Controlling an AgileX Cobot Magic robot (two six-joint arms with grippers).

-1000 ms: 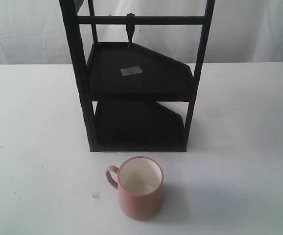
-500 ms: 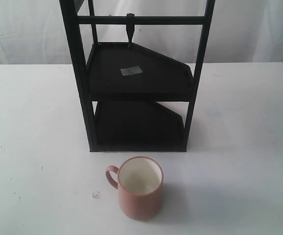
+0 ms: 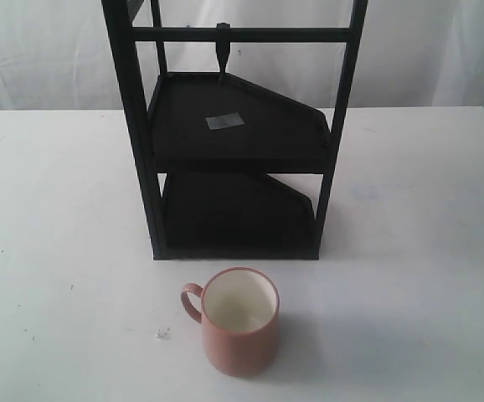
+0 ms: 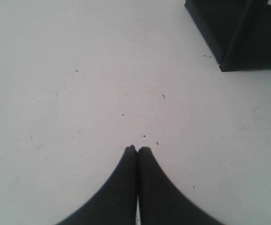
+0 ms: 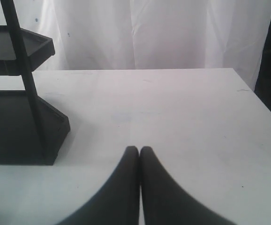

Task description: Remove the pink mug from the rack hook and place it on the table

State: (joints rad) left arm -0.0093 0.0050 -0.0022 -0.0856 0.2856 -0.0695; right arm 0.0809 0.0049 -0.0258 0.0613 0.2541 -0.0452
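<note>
The pink mug (image 3: 240, 322) stands upright on the white table (image 3: 58, 209) in front of the black rack (image 3: 234, 134), its handle to the left and its cream inside showing. The rack hook (image 3: 223, 50) hangs bare from the top crossbar. Neither gripper shows in the exterior view. My left gripper (image 4: 137, 149) is shut with nothing in it, over bare table near the rack's base corner (image 4: 234, 33). My right gripper (image 5: 139, 149) is shut and empty too, with the rack (image 5: 18, 93) off to one side.
A small grey label (image 3: 224, 121) lies on the rack's upper shelf. A tiny white crumb (image 3: 162, 333) sits on the table left of the mug. A white curtain (image 5: 163, 33) hangs behind the table, whose right edge (image 5: 267, 108) shows in the right wrist view.
</note>
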